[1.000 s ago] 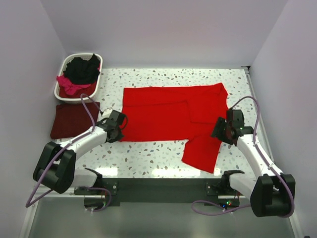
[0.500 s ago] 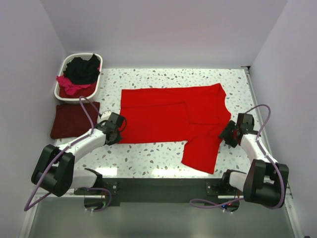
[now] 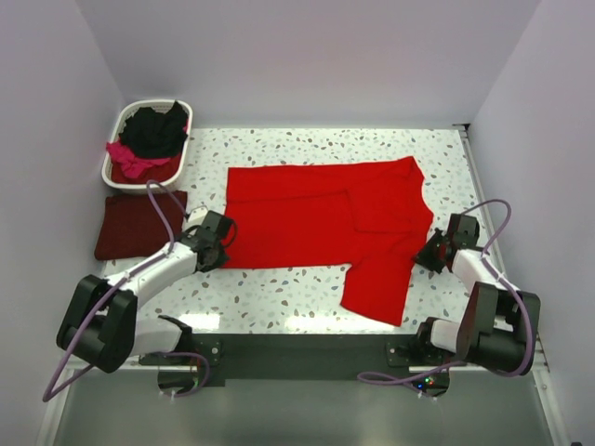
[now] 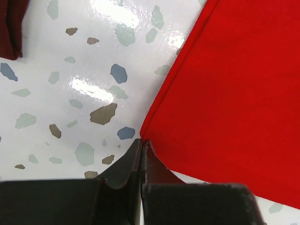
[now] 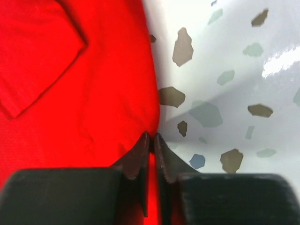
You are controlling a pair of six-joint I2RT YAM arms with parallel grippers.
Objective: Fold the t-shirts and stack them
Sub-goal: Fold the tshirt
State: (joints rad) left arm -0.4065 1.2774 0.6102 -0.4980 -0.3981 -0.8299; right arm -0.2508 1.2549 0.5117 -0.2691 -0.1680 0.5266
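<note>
Two-handed fold being prepared. The right fingers [image 5: 136, 157], having swung outward off the cloth, are narrowing onto the right-hand hem of the red t-shirt [image 3: 325, 214], which is lying spread at frame centre on the desk [image 3: 307, 288]. The left fingers [image 4: 129, 164] are staying pressed together at its lower-left corner, with any hold on it unconfirmed. Counted: at least five shirts, this one, one maroon t-shirt [image 3: 135, 225] lying folded at left, and one black t-shirt, one pink t-shirt and one dark red t-shirt waiting in one basket [image 3: 153, 102] at upper left.

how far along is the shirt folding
Done: one maroon t-shirt lies folded on the left. In hand: the red t-shirt is partly folded; the right gripper pinches its edge, the left gripper is shut at its corner. Left: a black shirt, a pink shirt and a dark red shirt wait in the basket.
</note>
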